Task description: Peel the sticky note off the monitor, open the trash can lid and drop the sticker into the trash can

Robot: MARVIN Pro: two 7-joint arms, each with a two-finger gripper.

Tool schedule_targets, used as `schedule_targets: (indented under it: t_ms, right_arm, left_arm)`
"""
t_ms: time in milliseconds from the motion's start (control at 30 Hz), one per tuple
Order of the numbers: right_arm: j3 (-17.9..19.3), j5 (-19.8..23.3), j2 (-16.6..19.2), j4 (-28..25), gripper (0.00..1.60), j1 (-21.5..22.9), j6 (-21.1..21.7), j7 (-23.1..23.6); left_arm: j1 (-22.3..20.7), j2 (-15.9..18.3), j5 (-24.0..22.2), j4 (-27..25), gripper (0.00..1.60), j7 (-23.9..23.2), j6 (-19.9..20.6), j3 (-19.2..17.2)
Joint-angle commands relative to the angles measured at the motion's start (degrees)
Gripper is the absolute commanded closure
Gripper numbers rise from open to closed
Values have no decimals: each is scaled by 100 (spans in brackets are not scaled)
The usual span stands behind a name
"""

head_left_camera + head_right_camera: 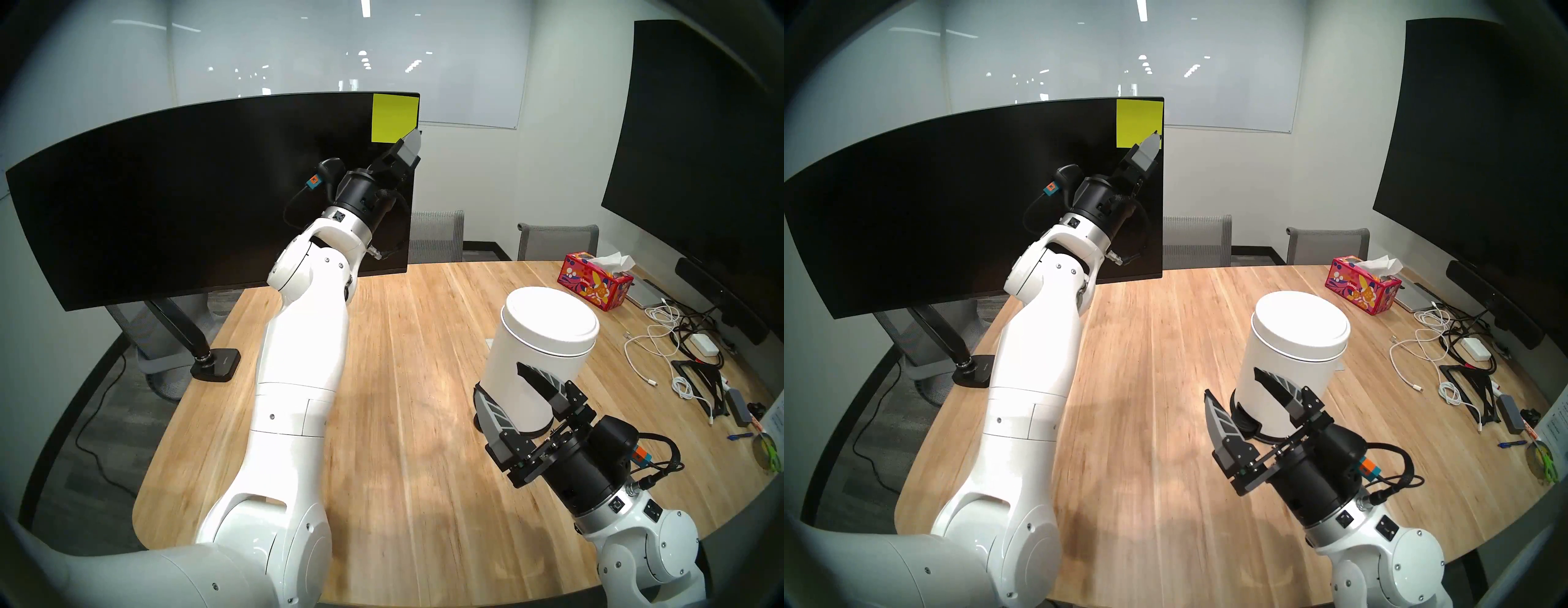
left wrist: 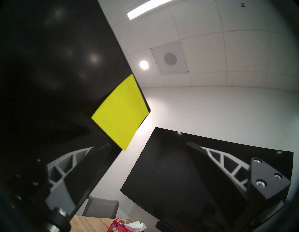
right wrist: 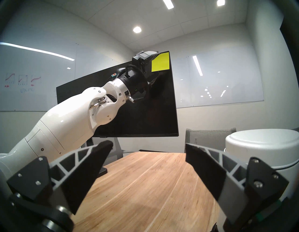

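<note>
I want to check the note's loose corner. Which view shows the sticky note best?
The left wrist view: the sticky note is large and unblocked, its lower corner past the monitor edge. Both head views show it small; there and in the right wrist view the left gripper hides part.

At the right of the head view, the red floral tissue box (image 1: pixel 596 281) bears small white lettering that looks like "Kleenex"; the whiteboard (image 3: pixel 24 81) scribbles at left of the right wrist view are illegible.

table (image 1: pixel 403 382): pale planked wood, smooth satin. monitor (image 1: pixel 191 191): glossy black screen. sticky note (image 1: pixel 392 116): matt yellow-green paper. trash can (image 1: pixel 526 382) and trash can lid (image 1: pixel 550 316): smooth white, semi-gloss. Arm shells: glossy white plastic. tissue box (image 1: pixel 596 286): printed card.
</note>
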Motion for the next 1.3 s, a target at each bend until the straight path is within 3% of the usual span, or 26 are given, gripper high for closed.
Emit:
schedule_targets:
  t_ms: [0,333,967,1000,1033,1067,1133,1267]
  right_arm:
    - [2,25,-8,-94,0,47,-8,-5]
    - [-24,31,-22,-90,0,56,-13,-13]
    - [65,101,-36,-191,0,-67,-43,83]
    - [69,105,-40,-192,0,-73,-46,91]
    - [71,107,-44,-192,0,-79,-54,98]
    - [74,109,-47,-193,0,-84,-58,104]
    - [80,112,-57,-199,0,-96,-65,115]
    - [88,115,-76,-220,0,-121,-81,130]
  left_arm:
    - [-511,-26,-19,222,0,-78,-161,-69]
    - [-835,-83,14,364,0,-123,-203,-88]
    - [-679,-76,58,287,0,-47,-206,7]
    - [-684,-78,79,291,78,-27,-231,15]
    - [-707,-42,77,324,90,-108,-247,33]
    - [-710,-46,74,322,112,-95,-243,35]
    - [-712,-53,84,315,131,-82,-252,44]
    - [-746,-76,103,348,125,-49,-276,38]
